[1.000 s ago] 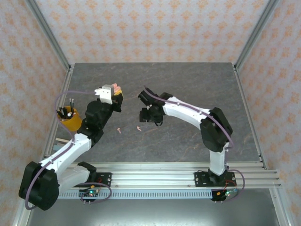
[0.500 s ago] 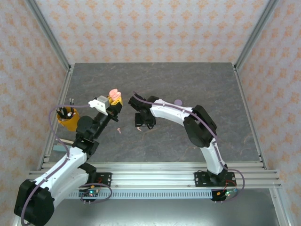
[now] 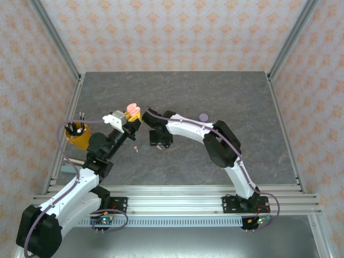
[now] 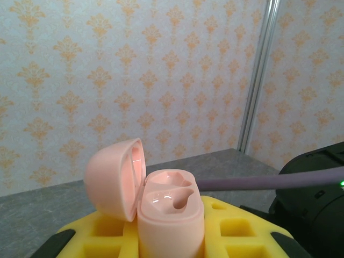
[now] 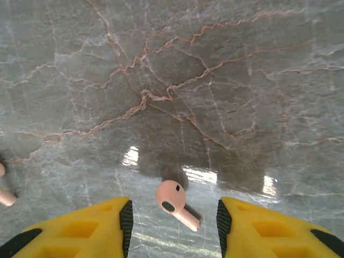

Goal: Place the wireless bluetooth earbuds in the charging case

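My left gripper is shut on the pink charging case, held upright above the table with its lid hinged open to the left. Both sockets in the case are bare. In the top view the case sits at the tip of the left gripper. My right gripper points down at the table, open, its yellow fingers on either side of a pale pink earbud without touching it. A second pink earbud lies on the table to the left.
An orange cup holding pens stands at the left edge. A small purple round piece lies behind the right arm. A purple cable crosses close behind the case. Metal frame posts border the table.
The right gripper has moved left and down over the pink earbud, its jaws narrowing. The left arm has swung the case slightly back toward me, then held still.
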